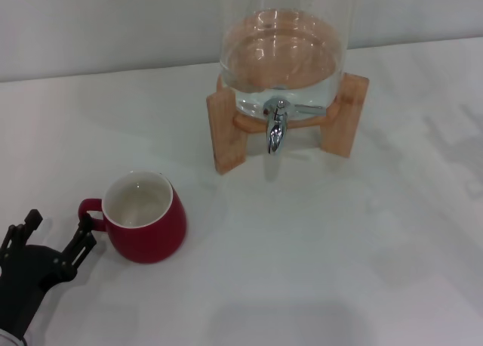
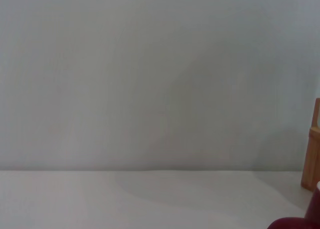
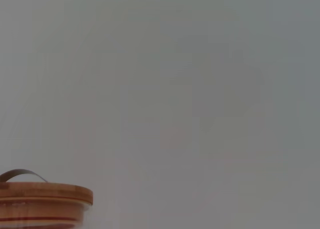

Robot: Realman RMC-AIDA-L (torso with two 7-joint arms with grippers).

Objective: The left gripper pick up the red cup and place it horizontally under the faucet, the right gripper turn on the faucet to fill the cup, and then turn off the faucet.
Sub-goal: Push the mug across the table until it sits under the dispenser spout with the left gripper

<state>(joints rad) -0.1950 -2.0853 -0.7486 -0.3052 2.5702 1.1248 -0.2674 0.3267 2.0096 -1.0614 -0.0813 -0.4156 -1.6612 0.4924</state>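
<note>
The red cup [image 1: 145, 219] stands upright on the white table, its cream inside empty and its small handle [image 1: 87, 207] pointing left. My left gripper [image 1: 59, 231] is at the bottom left, open and empty, with one fingertip [image 1: 86, 239] just beside the handle. A sliver of the cup also shows in the left wrist view [image 2: 299, 223]. The chrome faucet [image 1: 276, 128] points down from the clear glass dispenser [image 1: 283, 51], behind and to the right of the cup. Nothing is under the spout. My right gripper is out of view.
The dispenser holds water and sits in a wooden stand [image 1: 226, 131] at the back middle. A stand leg shows in the left wrist view [image 2: 312, 149]. The right wrist view shows the dispenser's wooden lid [image 3: 42, 194] against a plain wall.
</note>
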